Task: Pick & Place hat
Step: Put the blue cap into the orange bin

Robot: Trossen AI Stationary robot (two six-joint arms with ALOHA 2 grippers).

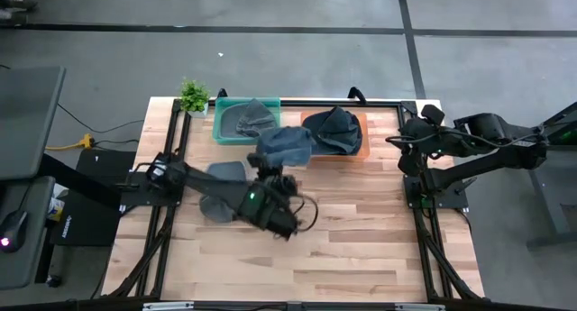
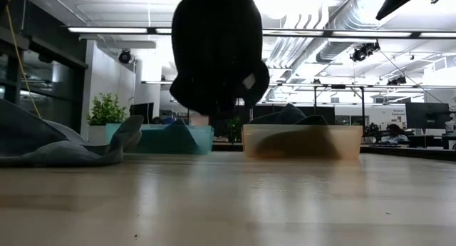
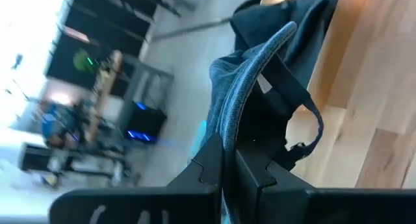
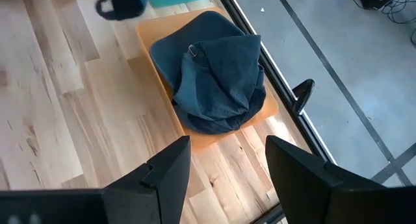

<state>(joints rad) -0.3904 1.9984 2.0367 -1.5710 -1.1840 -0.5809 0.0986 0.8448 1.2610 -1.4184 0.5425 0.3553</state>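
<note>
A blue-grey hat (image 1: 284, 147) hangs above the table's middle, just short of the bins, with my left gripper (image 3: 229, 169) shut on it. The low view shows the same hat (image 2: 214, 53) as a dark shape well clear of the tabletop. A second grey hat (image 1: 221, 189) lies flat on the table beside my left arm. A teal bin (image 1: 221, 131) at the far edge holds a grey hat (image 1: 248, 119). The orange bin (image 4: 144, 36) next to it holds a dark blue hat (image 4: 214, 74). My right gripper (image 4: 227, 165) waits open, high at the right edge. My left gripper pinches the hat's curved blue-grey brim edge (image 3: 227, 130) between its two fingers (image 3: 208, 165). It comes from the table's near side, slanting a little down. The dark crown and back strap (image 3: 305, 120) reach out beyond the fingers. The hat is lifted clear of the table.
A small potted plant (image 1: 193, 96) stands at the far left corner beside the teal bin. Black frame rails (image 1: 419, 230) run along the table's left and right sides. Bare wood (image 1: 361, 230) fills the table's near half.
</note>
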